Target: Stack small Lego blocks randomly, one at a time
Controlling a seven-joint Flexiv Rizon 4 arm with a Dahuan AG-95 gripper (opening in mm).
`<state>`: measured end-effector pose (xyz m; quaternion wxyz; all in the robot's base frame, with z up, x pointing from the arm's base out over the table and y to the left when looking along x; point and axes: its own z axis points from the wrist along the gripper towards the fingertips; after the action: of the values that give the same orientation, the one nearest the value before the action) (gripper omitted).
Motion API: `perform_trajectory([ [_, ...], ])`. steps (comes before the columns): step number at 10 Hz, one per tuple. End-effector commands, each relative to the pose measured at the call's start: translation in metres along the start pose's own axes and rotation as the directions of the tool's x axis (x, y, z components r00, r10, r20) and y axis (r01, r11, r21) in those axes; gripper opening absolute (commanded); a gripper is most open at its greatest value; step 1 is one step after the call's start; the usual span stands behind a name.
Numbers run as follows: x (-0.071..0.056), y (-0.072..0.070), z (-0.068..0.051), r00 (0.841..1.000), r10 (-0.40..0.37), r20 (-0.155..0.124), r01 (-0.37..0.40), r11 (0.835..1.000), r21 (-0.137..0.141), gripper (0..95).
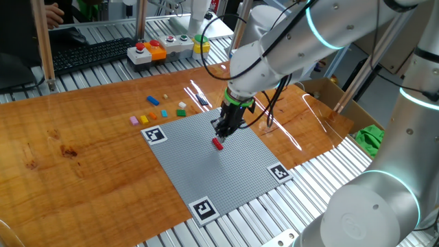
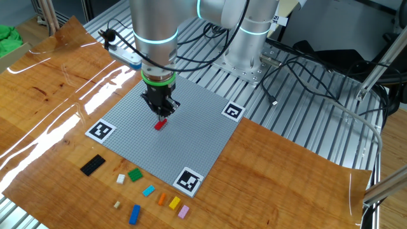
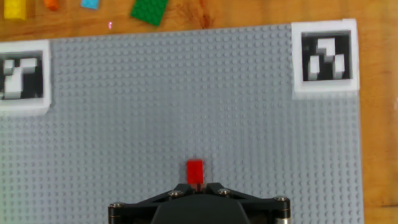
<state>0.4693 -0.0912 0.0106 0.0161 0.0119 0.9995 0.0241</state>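
Note:
A small red Lego brick (image 1: 218, 143) rests on the grey studded baseplate (image 1: 226, 171) near its middle. My gripper (image 1: 222, 133) stands straight over it, with the jaws nearly together around the brick's near end. The brick also shows in the other fixed view (image 2: 161, 124) and in the hand view (image 3: 195, 171). The other small bricks lie loose on the wood beyond the plate: blue (image 1: 152, 100), cyan (image 1: 164, 113), green (image 1: 181, 112), pink (image 1: 134, 120), yellow (image 1: 145, 119). The hand view shows green (image 3: 149, 10), cyan (image 3: 91, 3) and yellow (image 3: 15, 9) along its top edge.
Black-and-white markers (image 1: 154, 134) sit at the plate's corners. A black flat piece (image 2: 93, 165) lies by the loose bricks. A white box with round buttons (image 1: 150, 49) stands at the back. A cardboard box (image 1: 329, 92) and green cloth (image 1: 370, 136) are at the right.

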Motion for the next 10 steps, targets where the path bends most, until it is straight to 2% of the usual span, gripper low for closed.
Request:
perform_trajectory([
  [1, 0.004, 0.001, 0.004, 1.0, 0.013, 0.002, -0.012, 1.0, -0.017, 0.0],
  [3, 0.002, 0.004, -0.011, 0.999, 0.024, -0.026, -0.024, 1.0, -0.012, 0.0],
  [4, 0.003, 0.004, -0.011, 0.999, 0.026, -0.031, -0.026, 1.0, -0.011, 0.0],
  [6, 0.002, 0.006, -0.019, 0.997, 0.04, -0.067, -0.041, 0.999, -0.011, 0.0],
  [8, -0.001, 0.008, -0.031, 0.997, 0.039, -0.071, -0.04, 0.999, -0.009, 0.0],
  [9, -0.005, 0.009, -0.033, 0.997, 0.042, -0.058, -0.042, 0.999, -0.009, 19.0],
  [10, -0.007, 0.009, -0.033, 0.998, 0.044, -0.053, -0.044, 0.999, -0.01, 19.0],
])
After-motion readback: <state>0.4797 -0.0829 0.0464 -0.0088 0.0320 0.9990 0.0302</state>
